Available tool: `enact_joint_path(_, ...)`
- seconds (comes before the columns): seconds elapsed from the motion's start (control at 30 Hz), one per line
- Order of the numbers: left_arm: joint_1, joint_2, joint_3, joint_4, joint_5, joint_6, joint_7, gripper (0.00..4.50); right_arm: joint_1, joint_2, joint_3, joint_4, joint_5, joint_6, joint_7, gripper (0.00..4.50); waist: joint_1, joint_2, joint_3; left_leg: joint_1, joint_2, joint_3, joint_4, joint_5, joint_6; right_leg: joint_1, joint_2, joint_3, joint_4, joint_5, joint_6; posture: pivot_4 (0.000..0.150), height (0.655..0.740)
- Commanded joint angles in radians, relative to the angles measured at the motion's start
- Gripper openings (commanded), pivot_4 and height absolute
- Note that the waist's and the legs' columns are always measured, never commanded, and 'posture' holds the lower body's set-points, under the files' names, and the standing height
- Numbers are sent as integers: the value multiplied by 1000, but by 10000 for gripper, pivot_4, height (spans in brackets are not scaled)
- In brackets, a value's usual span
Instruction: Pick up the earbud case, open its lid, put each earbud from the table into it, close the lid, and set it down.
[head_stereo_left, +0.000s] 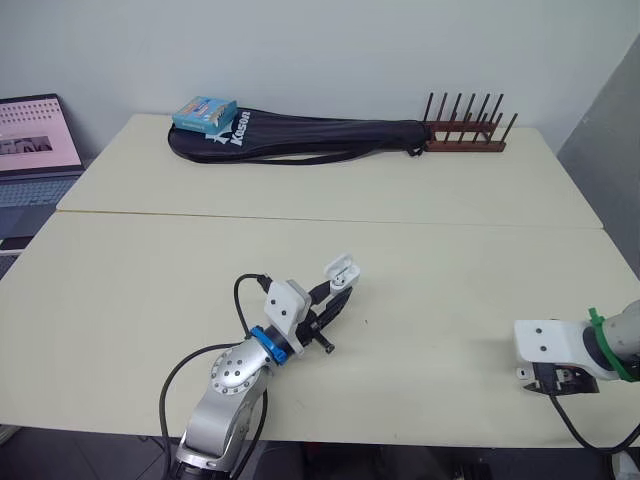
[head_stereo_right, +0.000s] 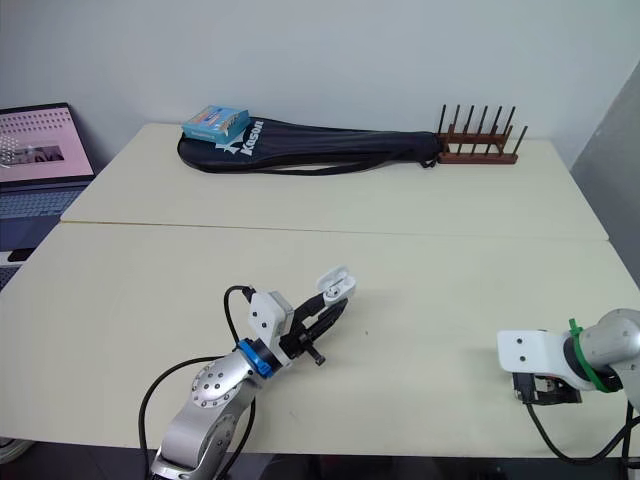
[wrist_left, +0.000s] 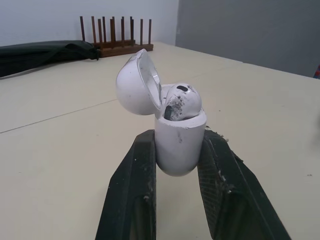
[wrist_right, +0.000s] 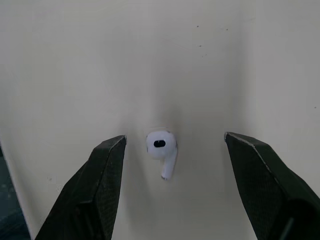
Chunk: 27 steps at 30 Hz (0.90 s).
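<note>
earbud case (wrist_left: 180, 145): glossy white plastic, scuffed; loose earbud (wrist_right: 161, 150) same glossy plastic. tabletop (head_stereo_left: 150, 290) smooth matt cream. right claw (wrist_right: 175, 136) fingers (wrist_right: 100, 185) matt black, fine-textured; rack (head_stereo_left: 465, 140) dark wood, bag (head_stereo_left: 320, 135) black cloth.

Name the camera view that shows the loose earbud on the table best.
The right wrist view: the earbud lies in plain sight on the table between the fingers of the open right tool. In the left eye view it shows only small, beside that tool's fingertips; in the right eye view that tool's body covers it. The left wrist view faces the earbud case instead.

White earbud case (wrist_left: 180, 142), upright, lid (wrist_left: 135, 82) open, holds one earbud (wrist_left: 181, 102); second earbud (wrist_right: 161, 150) lies on table (wrist_right: 75, 60).
</note>
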Motion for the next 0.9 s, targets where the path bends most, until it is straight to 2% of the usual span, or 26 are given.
enact_joint_path(0.03,-7,3,5,-27,-8,-9,-5,7681,-23,4,15,17,-22,-11,-18,32606,0,0,0,-1,0,0,0,0,0,0,0,0,0,0,0,1500,7274)
enact_joint_path(0.13,-6,4,4,-30,-7,-8,-3,7681,-30,12,29,33,-26,-13,-22,32606,-1,-1,0,-1,0,0,0,0,0,-1,0,0,0,0,0,1500,7274)
enact_joint_path(0.23,-5,5,4,-32,-7,-7,-3,7681,-22,6,34,48,-30,-20,-21,26852,-1,-3,0,0,0,0,0,0,0,0,0,0,0,0,0,1500,7274)
enact_joint_path(0.43,-7,5,4,-30,-9,-8,-5,7681,-5,6,28,40,-26,-23,-17,5191,-2,-5,0,1,1,0,0,0,0,0,0,0,-1,1,1,1500,7274)
enact_joint_path(0.47,-8,5,4,-29,-9,-8,-5,7681,-6,10,26,36,-23,-22,-20,3611,-2,-5,0,1,1,0,0,0,0,0,0,0,-1,1,1,1500,7274)
enact_joint_path(0.7,-22,3,4,-19,-14,-14,-14,7681,-98,50,-17,-22,66,11,-3,3658,-3,-5,0,1,0,0,0,0,0,0,0,0,-2,1,1,1500,7274)
enact_joint_path(0.8,-36,0,4,-13,-24,-18,-28,7681,-276,198,-27,-63,191,91,-56,3658,-8,-5,0,1,1,0,0,0,0,-1,1,1,-2,1,1,1500,7274)
enact_joint_path(0.9,-54,-7,4,-4,-29,-24,-40,7681,-392,350,-36,-98,282,178,-137,3658,-3,-5,0,0,1,-1,0,0,0,-1,1,0,-2,1,1,1500,7274)
